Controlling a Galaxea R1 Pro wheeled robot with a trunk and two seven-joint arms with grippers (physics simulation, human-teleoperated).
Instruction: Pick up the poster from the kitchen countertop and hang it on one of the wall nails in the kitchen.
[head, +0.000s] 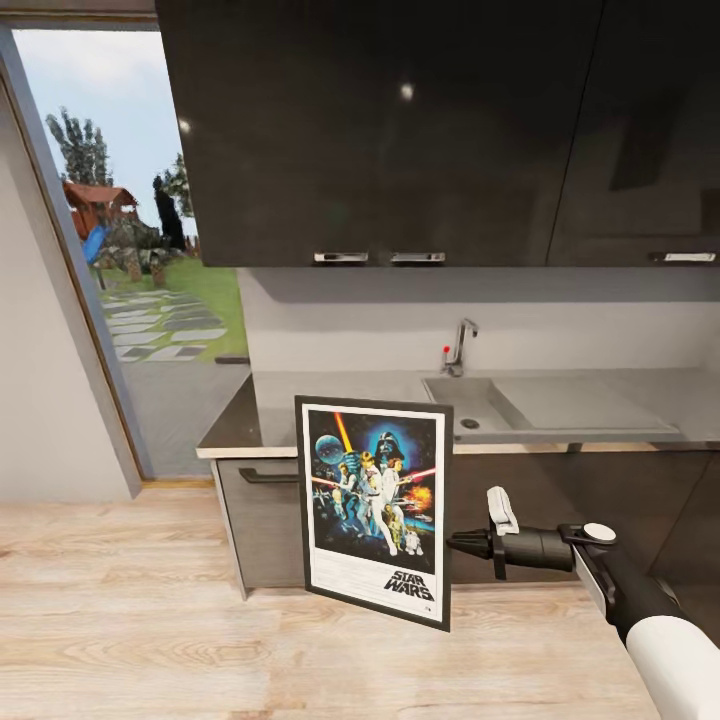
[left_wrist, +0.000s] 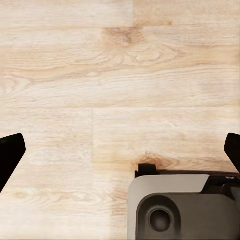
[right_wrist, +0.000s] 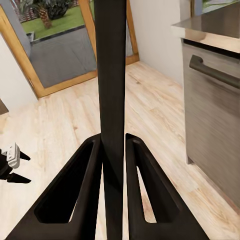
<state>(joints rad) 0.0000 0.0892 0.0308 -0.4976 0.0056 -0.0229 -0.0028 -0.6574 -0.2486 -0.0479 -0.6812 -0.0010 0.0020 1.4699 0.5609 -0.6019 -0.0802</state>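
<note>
One poster (head: 374, 510) is held upright in the air, clear of the wooden floor (head: 120, 620) and in front of the dark cabinet fronts below the table (head: 330, 395). To the right of the poster, its black frame edge (right_wrist: 111, 100) is clamped between the two fingers of the right claw (head: 452, 543). Behind the poster, further right, the sink (head: 545, 405) and tap (head: 460, 345) are set into the table. The left claw (left_wrist: 120, 150) is spread wide above the floor (left_wrist: 100, 75).
</note>
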